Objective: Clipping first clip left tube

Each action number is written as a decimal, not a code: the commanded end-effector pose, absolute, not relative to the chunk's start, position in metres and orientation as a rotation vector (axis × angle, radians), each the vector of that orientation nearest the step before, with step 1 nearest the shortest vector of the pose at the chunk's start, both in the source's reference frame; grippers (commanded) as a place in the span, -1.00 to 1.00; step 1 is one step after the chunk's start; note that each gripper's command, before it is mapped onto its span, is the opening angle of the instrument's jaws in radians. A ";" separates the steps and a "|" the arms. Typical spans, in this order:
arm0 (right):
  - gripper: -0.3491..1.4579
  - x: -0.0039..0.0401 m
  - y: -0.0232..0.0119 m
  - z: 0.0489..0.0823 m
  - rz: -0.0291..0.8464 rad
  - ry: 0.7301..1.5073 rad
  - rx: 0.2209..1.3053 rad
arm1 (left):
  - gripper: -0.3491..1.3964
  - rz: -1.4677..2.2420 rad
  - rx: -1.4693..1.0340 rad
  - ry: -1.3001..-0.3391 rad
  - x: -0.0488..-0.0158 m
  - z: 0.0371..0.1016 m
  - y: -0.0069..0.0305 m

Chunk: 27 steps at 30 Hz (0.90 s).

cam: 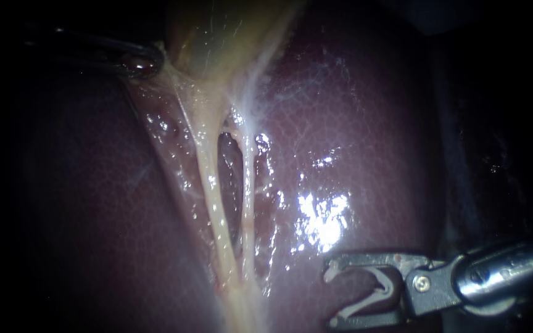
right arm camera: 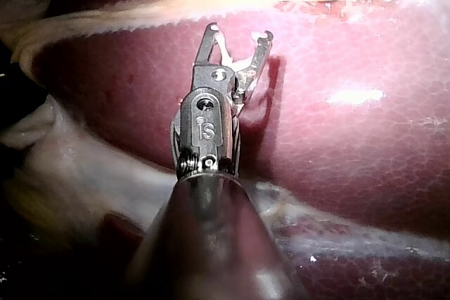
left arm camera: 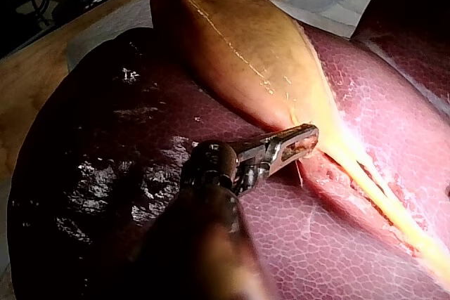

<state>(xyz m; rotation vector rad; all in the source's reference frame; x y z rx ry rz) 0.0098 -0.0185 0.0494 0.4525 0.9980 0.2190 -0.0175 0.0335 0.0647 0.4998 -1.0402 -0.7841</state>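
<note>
Dark red liver (cam: 371,123) fills the endoscope view, wet and glinting; the yellow-green gallbladder (cam: 217,31) sits at the top edge. Two pale tubes run down from its neck; the left tube (cam: 214,203) is the thicker, the right tube (cam: 248,185) is thinner, and a dark slit of liver shows between them before they meet lower down. The left tube lies bare, with no clip on it.

My left instrument (cam: 140,61) comes in at the upper left; its jaws are clenched on the gallbladder at the edge of its neck, and the left wrist view shows tissue pinched between them just where the gallbladder narrows into the tubes.

My right instrument (cam: 334,293) comes in from the lower right and hangs over the liver, well apart from both tubes; its jaws stand wide and point toward the tubes. They hold a white clip (cam: 382,285) between them, a leg of it lying against each jaw; the right wrist view shows the same spread jaws and clip above bare liver, with the tubes ahead of them and not touching.
</note>
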 end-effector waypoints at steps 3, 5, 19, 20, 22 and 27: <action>-0.08 0.0099 -0.0185 0.0494 0.220 0.998 0.452 | -1.00 -0.779 0.496 -1.041 -0.0175 0.0646 0.0335; -0.08 0.0101 -0.0184 0.0494 0.220 0.995 0.453 | -1.00 -0.779 0.496 -1.041 -0.0175 0.0646 0.0335; -0.06 0.0151 -0.0161 0.0494 0.245 1.015 0.468 | -1.00 -0.780 0.493 -1.041 -0.0179 0.0647 0.0332; -0.06 0.0154 -0.0159 0.0495 0.246 1.018 0.469 | -1.00 -0.780 0.492 -1.041 -0.0179 0.0648 0.0332; -0.06 0.0161 -0.0156 0.0500 0.257 1.032 0.473 | -1.00 -0.781 0.490 -1.040 -0.0179 0.0648 0.0332; -0.06 0.0175 -0.0146 0.0514 0.307 1.053 0.515 | -1.00 -0.781 0.489 -1.040 -0.0179 0.0648 0.0332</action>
